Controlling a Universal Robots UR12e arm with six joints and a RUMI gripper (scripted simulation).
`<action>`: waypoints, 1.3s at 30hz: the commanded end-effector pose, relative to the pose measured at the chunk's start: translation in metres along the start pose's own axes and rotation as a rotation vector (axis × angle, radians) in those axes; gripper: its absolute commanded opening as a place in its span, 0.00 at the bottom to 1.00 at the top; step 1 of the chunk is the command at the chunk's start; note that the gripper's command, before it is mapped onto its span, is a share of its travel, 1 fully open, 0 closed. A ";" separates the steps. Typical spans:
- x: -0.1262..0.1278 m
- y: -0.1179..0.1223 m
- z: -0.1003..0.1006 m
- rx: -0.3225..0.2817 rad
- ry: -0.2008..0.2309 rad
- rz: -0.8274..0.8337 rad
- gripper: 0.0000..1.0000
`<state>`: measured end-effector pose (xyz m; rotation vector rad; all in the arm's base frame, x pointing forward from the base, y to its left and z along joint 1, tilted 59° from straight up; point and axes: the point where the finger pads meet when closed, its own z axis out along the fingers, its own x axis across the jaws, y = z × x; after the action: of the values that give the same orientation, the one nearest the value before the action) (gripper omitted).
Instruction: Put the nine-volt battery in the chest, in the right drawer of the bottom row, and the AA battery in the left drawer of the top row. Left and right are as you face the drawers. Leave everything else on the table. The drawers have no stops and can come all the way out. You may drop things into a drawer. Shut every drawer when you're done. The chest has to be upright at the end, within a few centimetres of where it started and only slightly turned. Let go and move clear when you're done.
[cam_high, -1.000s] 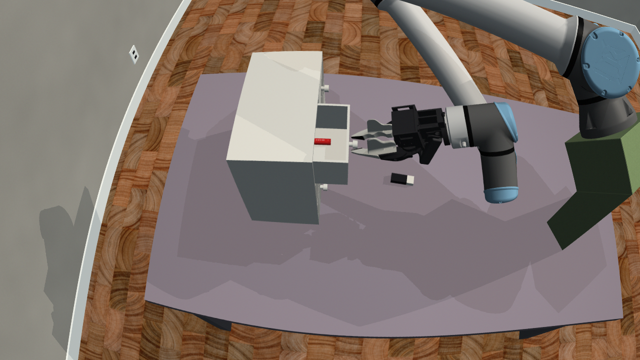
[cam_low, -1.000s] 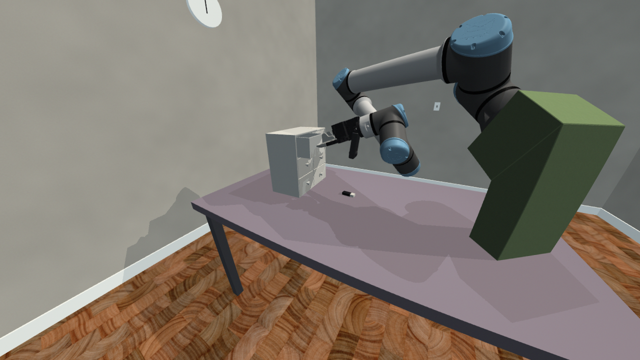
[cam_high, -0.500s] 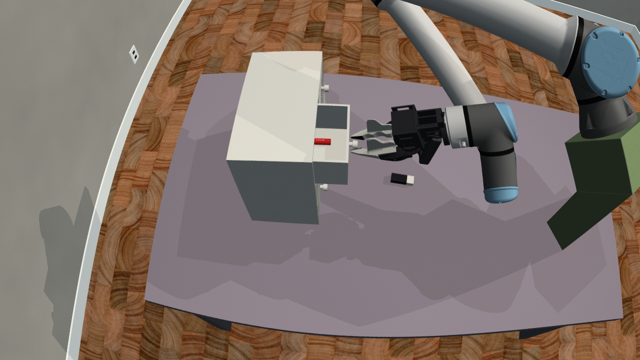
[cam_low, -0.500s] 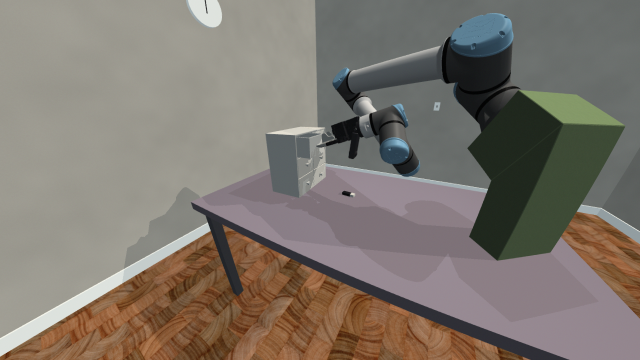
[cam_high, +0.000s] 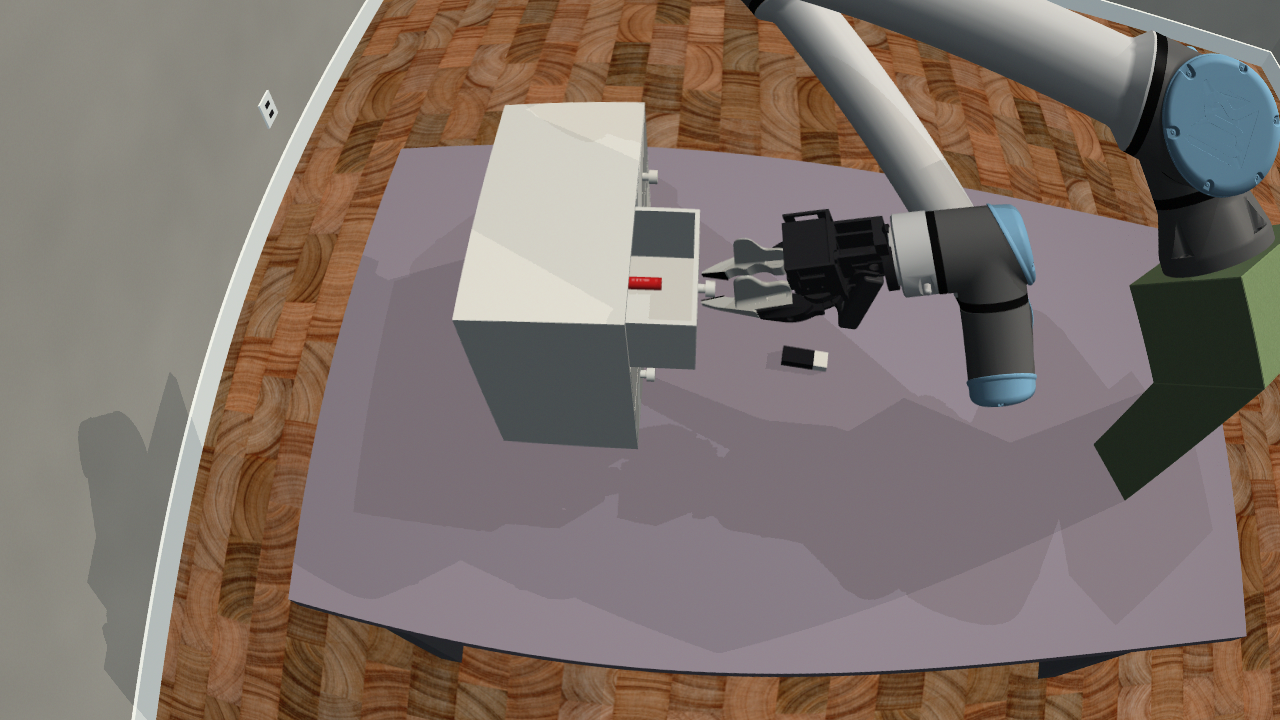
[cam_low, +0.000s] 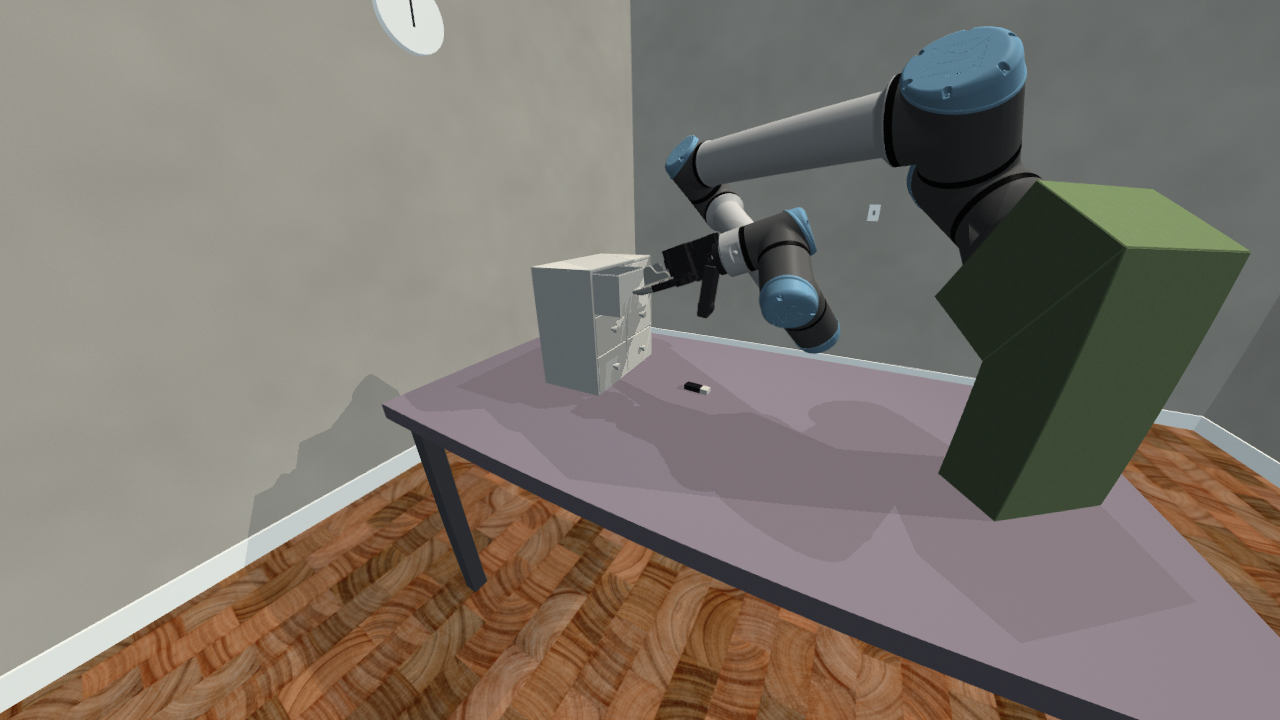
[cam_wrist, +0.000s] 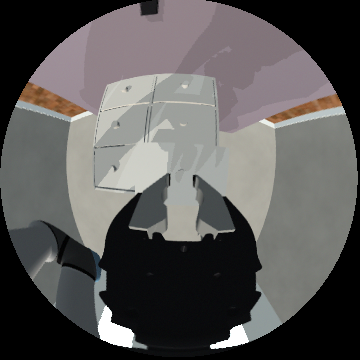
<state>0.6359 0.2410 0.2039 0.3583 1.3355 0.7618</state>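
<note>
"White chest (cam_high: 554, 214) (cam_low: 568, 331) (cam_wrist: 120, 102), from above: its top-row left drawer (cam_high: 671, 313) (cam_low: 608, 295) (cam_wrist: 215, 160) juts from the front. The red AA battery (cam_high: 644, 282) lies inside, near the chest."

"And the gripper (cam_high: 704, 288) (cam_low: 637, 291) (cam_wrist: 181, 175)?"

"Before the chest, its fingertips a little apart, either side of the drawer's knob (cam_high: 709, 287) (cam_wrist: 180, 171), pinching nothing. Shutting that drawer seems to be the step in hand. If the fingers snag the knob as they back away, the stopless drawer could come right out and spill the battery."

"From the side?"

"The chest stands upright. On the bench (cam_high: 716, 573) (cam_low: 537, 456) (cam_wrist: 165, 45), in front of it, lies a black-and-white block, probably the nine-volt battery (cam_high: 803, 358) (cam_low: 696, 387) (cam_wrist: 149, 7). Too hard or slanted a push, so high up, might tip or turn the chest."

"And the wrist view?"

"The chest appears upside down, the knob between the fingertips. The other drawers look shut. The bottom right one must later take the nine-volt; pulled too far, it too could drop out."
</note>
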 end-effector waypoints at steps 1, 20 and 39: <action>0.000 0.001 0.000 -0.001 0.000 0.000 0.20; 0.000 0.001 0.000 -0.001 0.000 0.000 0.07; 0.000 0.001 0.000 -0.001 0.000 0.000 0.07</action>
<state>0.6359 0.2410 0.2039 0.3583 1.3355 0.7618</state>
